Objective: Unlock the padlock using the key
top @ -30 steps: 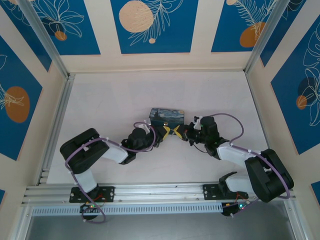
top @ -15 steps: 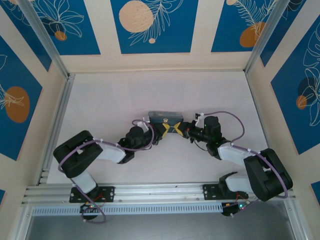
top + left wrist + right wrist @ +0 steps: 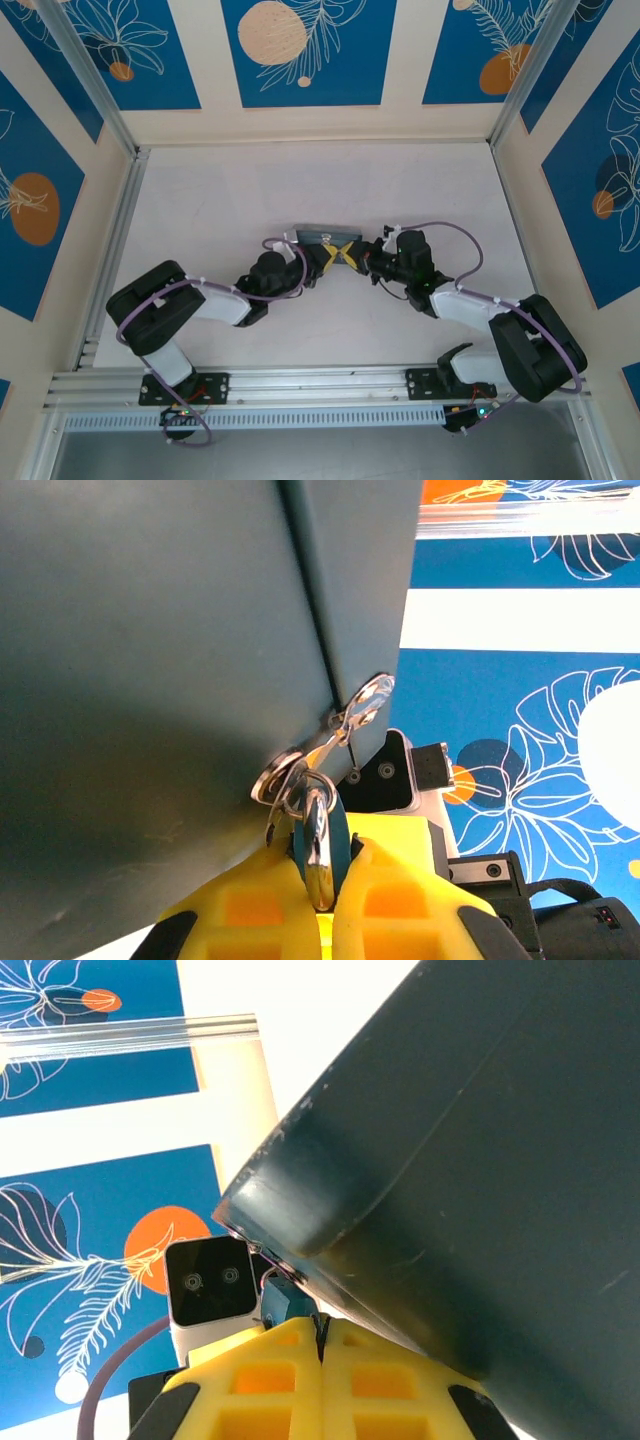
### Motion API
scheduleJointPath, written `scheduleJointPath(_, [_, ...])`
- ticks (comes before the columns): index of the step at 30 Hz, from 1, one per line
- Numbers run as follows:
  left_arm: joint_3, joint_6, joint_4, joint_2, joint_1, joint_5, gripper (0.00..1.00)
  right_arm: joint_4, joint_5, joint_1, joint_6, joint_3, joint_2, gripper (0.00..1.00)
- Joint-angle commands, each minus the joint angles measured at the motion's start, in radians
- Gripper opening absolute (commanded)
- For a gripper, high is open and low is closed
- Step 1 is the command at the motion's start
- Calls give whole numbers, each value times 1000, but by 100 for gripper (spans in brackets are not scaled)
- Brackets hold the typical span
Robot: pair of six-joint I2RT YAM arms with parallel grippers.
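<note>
left wrist: your left fingers pinch the padlock bottom centre, likely steadying it for the key; right fingers closed, contents unclear.

Between left fingers, padlock beside tin

Blue floral wall panels, white tabletop

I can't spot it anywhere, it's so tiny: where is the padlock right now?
In the left wrist view the padlock is pinched in the yellow-tipped left gripper, right against the dark tin.
</note>
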State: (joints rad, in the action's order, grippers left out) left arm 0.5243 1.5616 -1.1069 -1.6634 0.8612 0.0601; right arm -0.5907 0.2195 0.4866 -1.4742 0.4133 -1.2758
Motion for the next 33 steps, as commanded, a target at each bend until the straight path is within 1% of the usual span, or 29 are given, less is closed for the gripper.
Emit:
scheduleJointPath(1, [26,-20,-58,-1,18,75,0,-15,30,18,3,32,3,0])
scheduleJointPath(4, [22,-24,-56,-1,17,75,0,-4,19,6,13,28,2,0])
scheduleJointPath(7, [31,-34,-29,-9,18,89,0,8,-2,18,20,57,-29,0])
scheduleJointPath(13, [33,-31,-51,-75,24,112,0,-118,28,31,-28,122,-165,0])
scheduleJointPath(19, [-5,-49,-70,-123,23,66,0,-126,52,-14,-45,101,-174,1])
scheduleJointPath(21, [-15,-48,-88,-143,23,41,0,-114,55,-34,-41,91,-161,10])
scheduleJointPath(23, [-23,-37,-95,-164,22,8,0,-91,57,-56,-28,85,-141,23])
scheduleJointPath(26, [-27,-29,-114,-196,21,-36,0,-63,66,-83,-6,81,-117,37])
scheduleJointPath(30, [-16,-25,-144,-240,18,-69,0,-12,87,-115,26,66,-72,53])
scheduleJointPath(33, [-3,-20,-139,-258,15,-74,0,77,114,-134,74,57,-16,63])
